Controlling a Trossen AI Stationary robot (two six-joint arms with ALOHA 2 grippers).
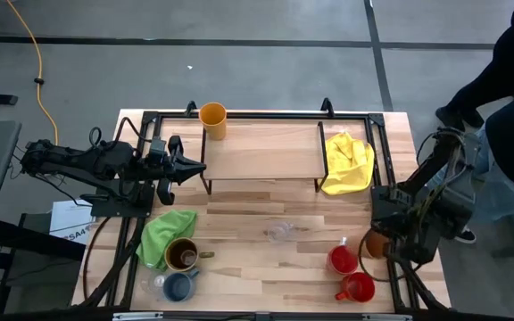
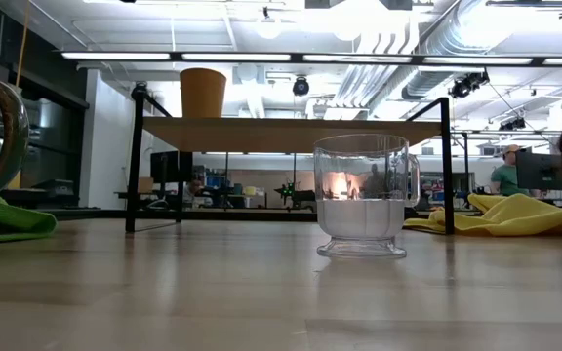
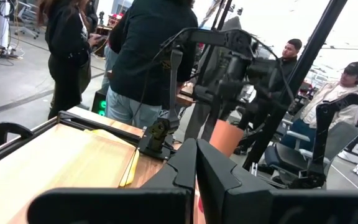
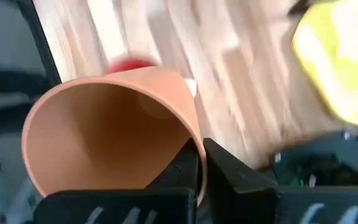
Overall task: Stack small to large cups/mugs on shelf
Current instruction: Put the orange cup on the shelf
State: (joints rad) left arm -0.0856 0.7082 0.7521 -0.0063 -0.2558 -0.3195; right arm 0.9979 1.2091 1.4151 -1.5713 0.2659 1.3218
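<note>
At the table's [image 1: 266, 259] four o'clock, the right pincer [image 4: 201, 163] pinches the rigid, light-looking tan plastic cup's [image 4: 110, 130] thin rim, a slip-prone hold.

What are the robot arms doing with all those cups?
They are putting cups on the little wooden shelf. One yellow-orange cup already stands there. The right claw is pinched shut on the rim of a tan cup at the table's right side. The left claw waits shut beside the shelf. Red mugs, a brown mug and a clear glass are not yet on it.
</note>
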